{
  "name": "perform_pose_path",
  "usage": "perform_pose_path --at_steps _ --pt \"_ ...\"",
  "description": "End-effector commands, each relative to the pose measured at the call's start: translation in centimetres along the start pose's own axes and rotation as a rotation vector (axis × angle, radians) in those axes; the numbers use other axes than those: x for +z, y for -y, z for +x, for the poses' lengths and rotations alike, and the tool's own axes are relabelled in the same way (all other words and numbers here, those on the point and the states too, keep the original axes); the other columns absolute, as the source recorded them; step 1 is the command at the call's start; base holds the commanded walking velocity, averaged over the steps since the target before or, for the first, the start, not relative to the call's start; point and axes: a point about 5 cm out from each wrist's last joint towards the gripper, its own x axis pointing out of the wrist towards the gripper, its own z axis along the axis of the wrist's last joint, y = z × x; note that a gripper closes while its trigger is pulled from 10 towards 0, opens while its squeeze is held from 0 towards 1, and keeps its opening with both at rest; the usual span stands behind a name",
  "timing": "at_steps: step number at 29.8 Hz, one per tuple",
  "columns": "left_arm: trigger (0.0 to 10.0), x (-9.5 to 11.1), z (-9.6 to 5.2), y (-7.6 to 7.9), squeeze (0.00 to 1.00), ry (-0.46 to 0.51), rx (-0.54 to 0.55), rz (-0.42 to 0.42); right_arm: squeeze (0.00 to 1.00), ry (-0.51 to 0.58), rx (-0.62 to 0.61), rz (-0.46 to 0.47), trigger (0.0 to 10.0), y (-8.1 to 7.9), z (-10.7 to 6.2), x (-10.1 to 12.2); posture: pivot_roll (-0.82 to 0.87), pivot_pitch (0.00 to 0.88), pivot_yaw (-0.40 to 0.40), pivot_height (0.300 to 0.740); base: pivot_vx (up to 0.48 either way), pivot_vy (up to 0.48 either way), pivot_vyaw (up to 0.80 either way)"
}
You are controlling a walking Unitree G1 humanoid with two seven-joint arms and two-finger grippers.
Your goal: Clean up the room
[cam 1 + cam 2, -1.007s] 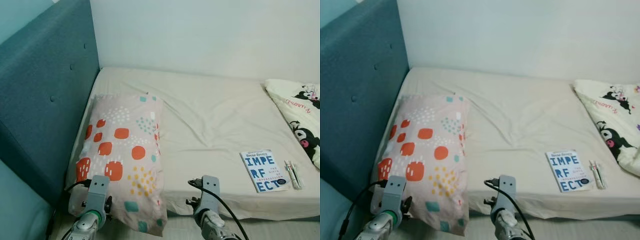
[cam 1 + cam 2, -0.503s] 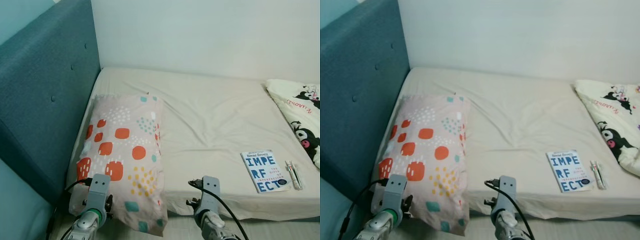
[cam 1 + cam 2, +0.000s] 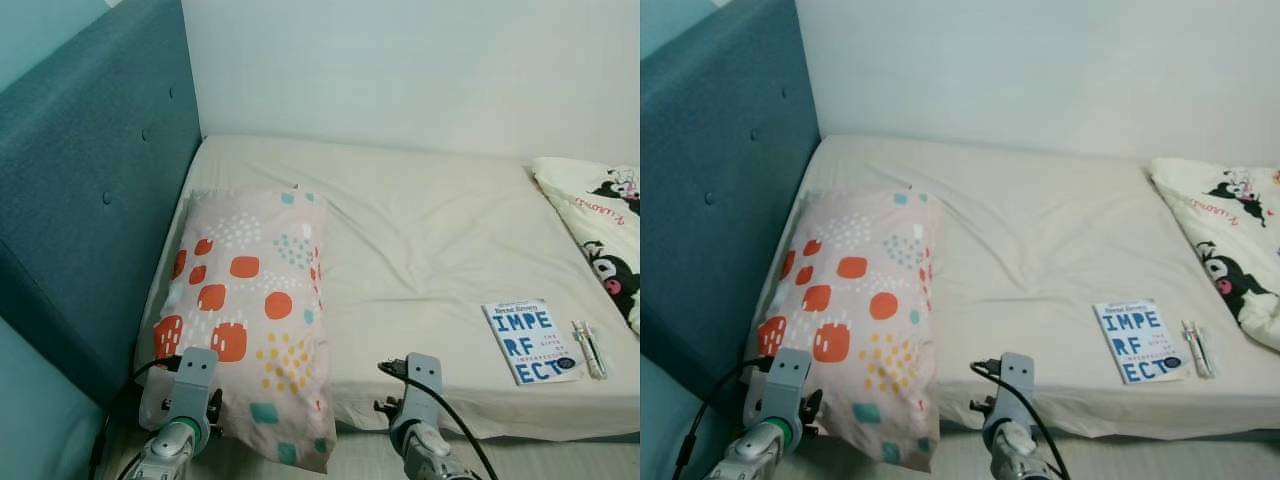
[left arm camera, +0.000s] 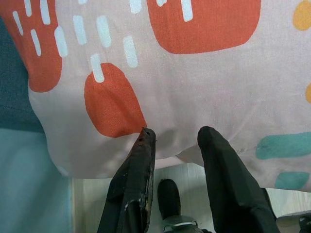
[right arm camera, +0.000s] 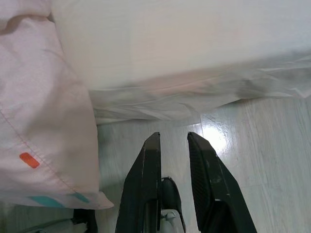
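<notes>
We see the left gripper (image 4: 176,136) spread apart at the patterned pillow (image 3: 250,300) edge; right gripper (image 5: 174,138) narrowly parted above floor (image 5: 272,145) beside the bed (image 3: 440,230).

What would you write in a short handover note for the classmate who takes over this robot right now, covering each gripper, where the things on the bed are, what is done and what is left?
Left gripper: open, fingertips at the overhanging edge of the patterned pillow, nothing gripped.
Right gripper: open, empty, high over the floor by the bed edge.
Pillow lies along the headboard side, its near end hanging off the mattress.
Book and pens lie near the front right edge; cartoon blanket is at the far right.
Done: nothing visibly tidied.
Left: likely straighten the pillow, then clear book and pens.
</notes>
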Motion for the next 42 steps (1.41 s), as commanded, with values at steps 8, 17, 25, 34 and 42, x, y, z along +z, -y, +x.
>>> perform_pose_path --at_steps 8,17,25,34,42 --pt "10.0 0.1 0.1 -0.2 0.00 -0.010 -0.007 0.015 0.00 -0.011 0.003 -0.004 10.0 0.2 -0.1 -0.5 0.06 0.000 0.023 0.740 0.000 0.000 0.00" --pt "10.0 -0.1 0.1 0.3 0.00 -0.019 -0.034 0.082 0.00 -0.071 0.005 0.015 10.0 -0.3 -0.2 -1.3 0.09 0.000 0.011 0.740 0.000 0.000 0.00" --pt "10.0 -1.3 -0.2 1.0 0.00 -0.090 -0.063 0.091 0.00 -0.172 -0.042 0.071 10.0 0.3 -0.7 -3.5 0.10 0.000 0.007 0.740 0.000 0.000 0.00" --pt "10.0 -3.3 -0.8 0.8 0.00 -0.159 -0.048 0.044 0.00 -0.190 -0.112 0.160 10.0 1.9 -1.2 -5.0 0.10 0.000 0.016 0.740 0.000 0.000 0.00" --pt "10.0 -3.5 -0.7 0.8 0.00 -0.210 -0.063 0.005 0.00 -0.197 -0.093 0.085 10.0 1.7 -1.3 -5.1 0.06 0.000 0.051 0.740 0.000 0.000 0.00"
